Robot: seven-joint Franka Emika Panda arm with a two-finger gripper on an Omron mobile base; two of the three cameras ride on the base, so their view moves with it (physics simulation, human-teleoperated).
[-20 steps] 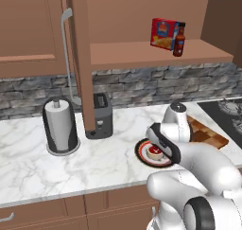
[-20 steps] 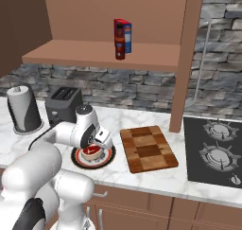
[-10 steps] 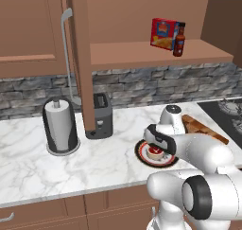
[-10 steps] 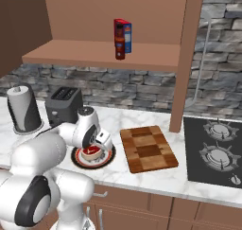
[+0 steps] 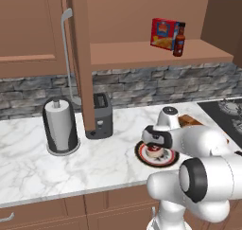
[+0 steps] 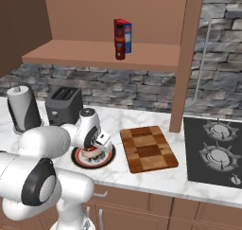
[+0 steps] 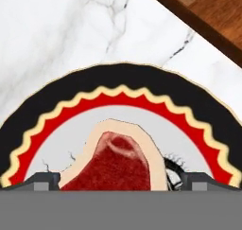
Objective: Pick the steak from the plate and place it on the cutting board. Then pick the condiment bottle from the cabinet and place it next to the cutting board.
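Clearly little is finished yet: from the left base view the gripper (image 5: 154, 150) hangs low over the plate (image 5: 142, 154), with the steak (image 5: 153, 153) under it, while the condiment bottle (image 5: 178, 39) stands on the cabinet (image 5: 142, 54) shelf beside a red and yellow box (image 5: 164, 34). From the right base view the cutting board (image 6: 148, 147) lies bare just beside the plate (image 6: 109, 158), and the bottle (image 6: 120, 43) is untouched. Along the hand, the fingertips (image 7: 40, 180) stand apart on either side of the steak (image 7: 113, 163), already pinching it. I judge both placements remain, the first grasp being already made.
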